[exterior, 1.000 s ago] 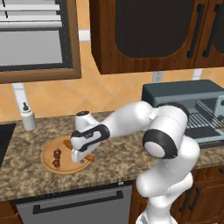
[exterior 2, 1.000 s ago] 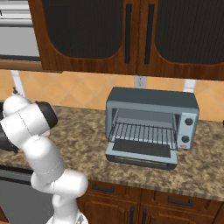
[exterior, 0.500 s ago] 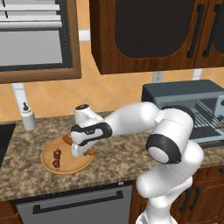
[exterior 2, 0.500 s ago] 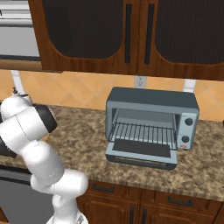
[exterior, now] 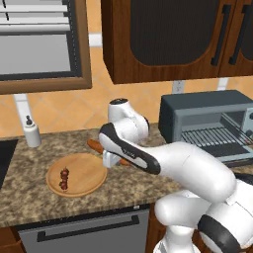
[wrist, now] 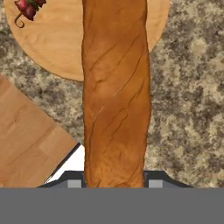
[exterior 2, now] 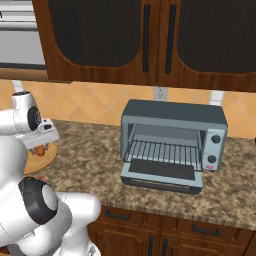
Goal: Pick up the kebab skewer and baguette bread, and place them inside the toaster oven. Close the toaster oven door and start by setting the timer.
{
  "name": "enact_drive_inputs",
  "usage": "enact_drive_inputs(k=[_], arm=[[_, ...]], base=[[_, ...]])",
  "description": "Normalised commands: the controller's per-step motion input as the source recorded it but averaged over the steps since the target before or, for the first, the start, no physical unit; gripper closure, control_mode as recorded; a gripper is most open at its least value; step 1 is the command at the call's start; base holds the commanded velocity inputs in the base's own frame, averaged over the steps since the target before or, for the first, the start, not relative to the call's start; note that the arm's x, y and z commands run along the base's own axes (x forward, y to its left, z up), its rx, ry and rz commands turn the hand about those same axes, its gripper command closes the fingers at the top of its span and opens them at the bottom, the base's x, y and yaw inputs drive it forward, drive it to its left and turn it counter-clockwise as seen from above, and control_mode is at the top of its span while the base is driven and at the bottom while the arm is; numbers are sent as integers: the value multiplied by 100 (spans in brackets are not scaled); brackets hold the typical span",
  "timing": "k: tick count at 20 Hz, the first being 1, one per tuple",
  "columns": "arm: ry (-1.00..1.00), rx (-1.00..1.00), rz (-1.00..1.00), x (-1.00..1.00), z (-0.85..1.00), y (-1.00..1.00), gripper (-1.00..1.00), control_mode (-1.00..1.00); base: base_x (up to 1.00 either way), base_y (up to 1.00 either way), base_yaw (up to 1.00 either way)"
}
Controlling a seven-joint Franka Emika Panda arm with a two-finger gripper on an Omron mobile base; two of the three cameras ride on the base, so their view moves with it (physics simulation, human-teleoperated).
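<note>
Hand view | baguette bread [wrist: 116, 96]: long orange-brown crusty loaf, creased | gripper [wrist: 114, 183]: clamped on it

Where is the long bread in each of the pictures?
Left base view: the baguette bread pokes out left of the gripper, just above the round wooden board.
Right base view: an orange bit shows at the left edge, over the board.
Hand view: it runs top to bottom through the middle.
Shared landmark: the board.

The baguette [wrist: 116, 96] is orange-brown with darker creases. The round board [exterior: 84, 173] is pale wood, the skewer [exterior: 64, 179] dark red, the desk [exterior 2: 95, 170] speckled brown granite, the toaster oven [exterior 2: 172, 142] blue-grey.
</note>
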Motion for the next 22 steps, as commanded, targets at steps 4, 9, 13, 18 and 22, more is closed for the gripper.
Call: enact_drive_inputs(k=[4,9,13,18,22], arm=[[0,14,0,-81,71,-100,100,-100],[-1,7,0,-62,56,-100,100,-100],[0,4,-1,-17,46,-100,100,-100],[5,1,-3,-15,23,-100,100,-100],[8,0,-6,-37,8,-100,100,-100]], base=[[0,0,0],[0,0,0],[0,0,0],[0,0,0],[0,0,0]])
